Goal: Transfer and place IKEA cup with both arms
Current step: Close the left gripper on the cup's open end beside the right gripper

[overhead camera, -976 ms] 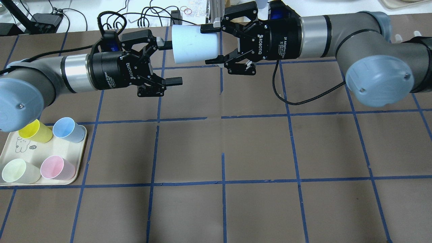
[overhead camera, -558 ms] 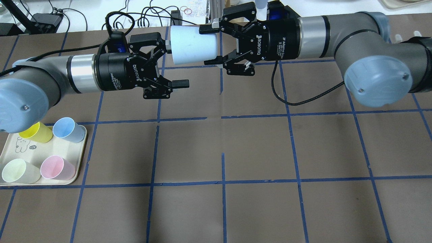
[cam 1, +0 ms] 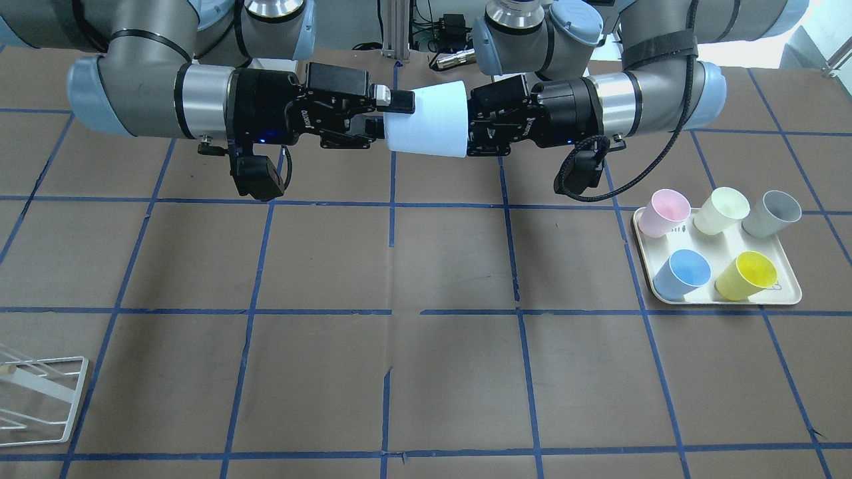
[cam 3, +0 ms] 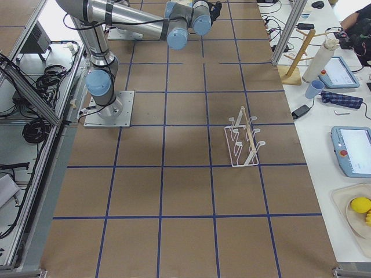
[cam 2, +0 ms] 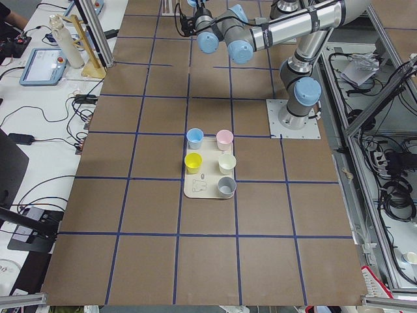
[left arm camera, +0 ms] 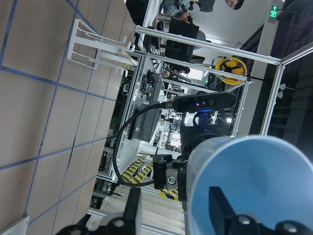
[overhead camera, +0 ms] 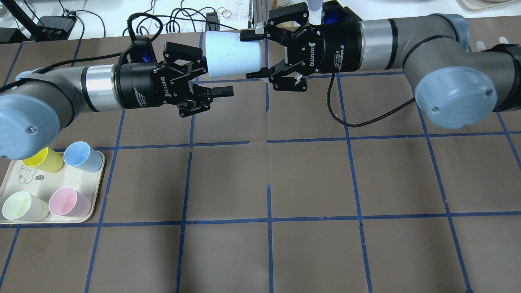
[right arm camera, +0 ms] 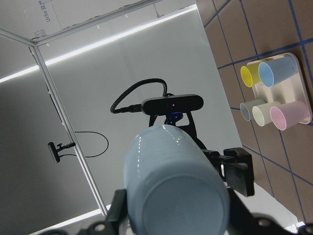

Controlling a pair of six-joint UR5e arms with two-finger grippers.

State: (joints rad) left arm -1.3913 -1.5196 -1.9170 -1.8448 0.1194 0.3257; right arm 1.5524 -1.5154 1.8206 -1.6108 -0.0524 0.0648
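Note:
The IKEA cup [overhead camera: 232,55], pale icy blue, is held level in the air above the far side of the table. My right gripper [overhead camera: 251,55] is shut on its base end, also seen in the front view [cam 1: 393,116]. My left gripper [overhead camera: 217,77] is open at the cup's mouth. In the left wrist view one finger [left arm camera: 220,200] is inside the sky-blue mouth [left arm camera: 264,171] and the other finger [left arm camera: 132,210] is outside the wall, apart from it. The right wrist view shows the cup's base [right arm camera: 181,205] between my fingers.
A cream tray [overhead camera: 97,191] at the near left holds yellow [overhead camera: 42,158], deeper blue [overhead camera: 83,156], pink [overhead camera: 69,202] and pale green [overhead camera: 24,206] cups; a grey cup [cam 1: 772,213] shows in the front view. A white wire rack [cam 1: 40,392] stands at the table's right end.
My left gripper has moved right, toward the cup, and one finger has gone into the cup's mouth. Its fingers stand closer together than before. The right gripper and cup have barely moved.

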